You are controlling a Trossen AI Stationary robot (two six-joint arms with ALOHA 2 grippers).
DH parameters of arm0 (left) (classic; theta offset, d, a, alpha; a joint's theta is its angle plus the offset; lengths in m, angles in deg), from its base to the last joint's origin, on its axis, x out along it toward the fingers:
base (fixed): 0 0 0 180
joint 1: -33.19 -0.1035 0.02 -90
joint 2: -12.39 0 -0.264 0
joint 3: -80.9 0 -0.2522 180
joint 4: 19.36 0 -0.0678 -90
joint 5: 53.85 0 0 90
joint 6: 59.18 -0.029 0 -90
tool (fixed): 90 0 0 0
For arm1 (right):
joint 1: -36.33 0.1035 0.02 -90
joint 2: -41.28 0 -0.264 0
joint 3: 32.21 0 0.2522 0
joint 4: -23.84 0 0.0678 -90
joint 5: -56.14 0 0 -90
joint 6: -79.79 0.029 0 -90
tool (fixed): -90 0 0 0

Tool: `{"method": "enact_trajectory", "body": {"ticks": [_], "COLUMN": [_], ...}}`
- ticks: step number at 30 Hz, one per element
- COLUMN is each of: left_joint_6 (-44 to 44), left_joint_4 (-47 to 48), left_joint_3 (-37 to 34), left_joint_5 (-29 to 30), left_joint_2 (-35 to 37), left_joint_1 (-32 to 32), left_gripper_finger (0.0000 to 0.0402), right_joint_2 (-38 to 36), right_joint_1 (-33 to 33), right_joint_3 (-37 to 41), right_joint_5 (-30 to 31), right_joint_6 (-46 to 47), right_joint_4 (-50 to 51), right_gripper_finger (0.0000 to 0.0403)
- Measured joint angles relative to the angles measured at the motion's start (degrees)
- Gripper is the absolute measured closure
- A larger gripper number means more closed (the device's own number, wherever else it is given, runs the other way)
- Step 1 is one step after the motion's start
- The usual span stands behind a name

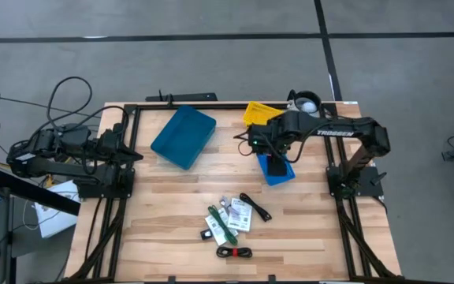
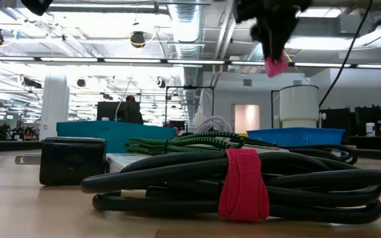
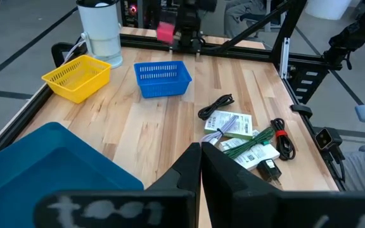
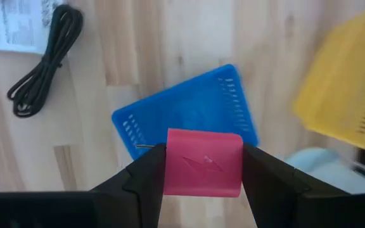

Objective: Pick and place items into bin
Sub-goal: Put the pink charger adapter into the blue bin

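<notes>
Above the blue basket [image 4: 189, 114], right hand [image 4: 203, 166] clamped on pink piece [image 4: 203, 163], yellow basket [image 4: 344, 88] beside, left hand [image 3: 198, 166] together.

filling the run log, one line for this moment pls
right gripper: holds pink piece above blue basket | left gripper: shut, waiting at table's left edge

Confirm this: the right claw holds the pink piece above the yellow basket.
Not quite. The right claw does hold the pink piece, but above the blue basket, not the yellow basket beside it. The right wrist view shows this.
</notes>
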Motion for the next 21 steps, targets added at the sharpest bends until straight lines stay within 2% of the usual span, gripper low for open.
{"method": "enact_trajectory", "body": {"ticks": [4,11,16,21], "left_joint_6": [0.00,0.02,0.00,0.00], "left_joint_4": [0.00,-0.02,-0.01,-0.02], "left_joint_3": [0.00,0.00,0.00,0.00], "left_joint_5": [0.00,0.00,0.00,0.00], "left_joint_2": [-0.01,-0.02,-0.01,0.00], "left_joint_1": [-0.01,-0.02,-0.02,0.00], "left_gripper_finger": [0.0401,0.0401,0.0401,0.0401], "right_joint_2": [-1.65,-0.99,-1.02,-1.02], "right_joint_1": [0.00,-0.82,-1.79,-2.14], "right_joint_3": [8.59,19.61,23.94,24.44], "right_joint_5": [-2.10,-2.23,-1.69,-1.59], "right_joint_6": [-0.85,-1.94,-1.92,-1.91], "right_joint_4": [-5.83,-11.46,-15.09,-15.61], "right_gripper_finger": [0.0229,0.0229,0.0225,0.0214]}}
